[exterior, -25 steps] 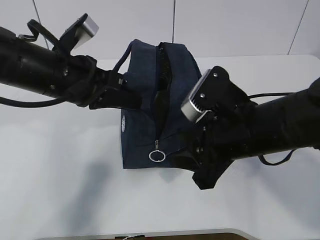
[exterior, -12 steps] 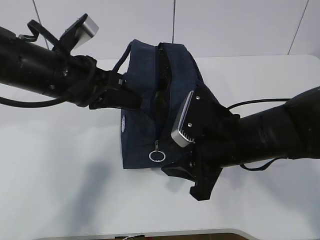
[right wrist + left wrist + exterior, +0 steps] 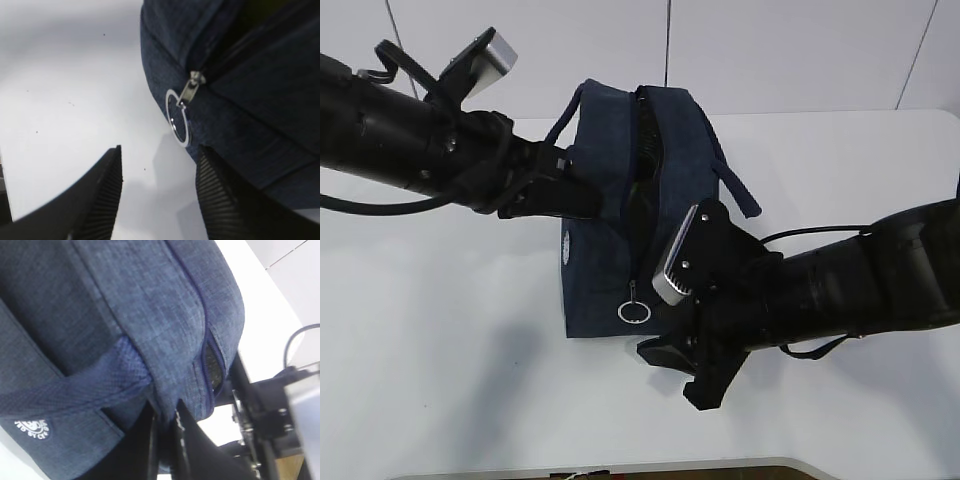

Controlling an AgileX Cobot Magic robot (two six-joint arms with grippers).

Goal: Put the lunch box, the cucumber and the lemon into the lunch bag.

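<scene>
The navy lunch bag [image 3: 605, 190] stands in the middle of the white table, its top zipper partly open. Its silver ring pull [image 3: 634, 312] hangs at the front end. My left gripper [image 3: 582, 200] is shut on a fold of the bag's fabric [image 3: 150, 300] on its left side, and the left wrist view shows the cloth pinched between the closed left gripper [image 3: 167, 422]. My right gripper [image 3: 160, 150] is open and empty just below the ring pull [image 3: 178, 124], with one finger against the bag [image 3: 260, 90]. It sits low at the bag's front corner [image 3: 665, 372]. The lunch box, cucumber and lemon are out of view.
The white table [image 3: 440, 380] stretches to the left and in front of the bag. Its front edge [image 3: 620, 468] runs along the bottom of the exterior view. A white wall rises behind the bag. One bag handle [image 3: 738, 192] droops at the bag's right side.
My right arm has moved down and to the left, bringing its open gripper from the bag's right side to the front corner near the ring pull. The left arm has not moved.
</scene>
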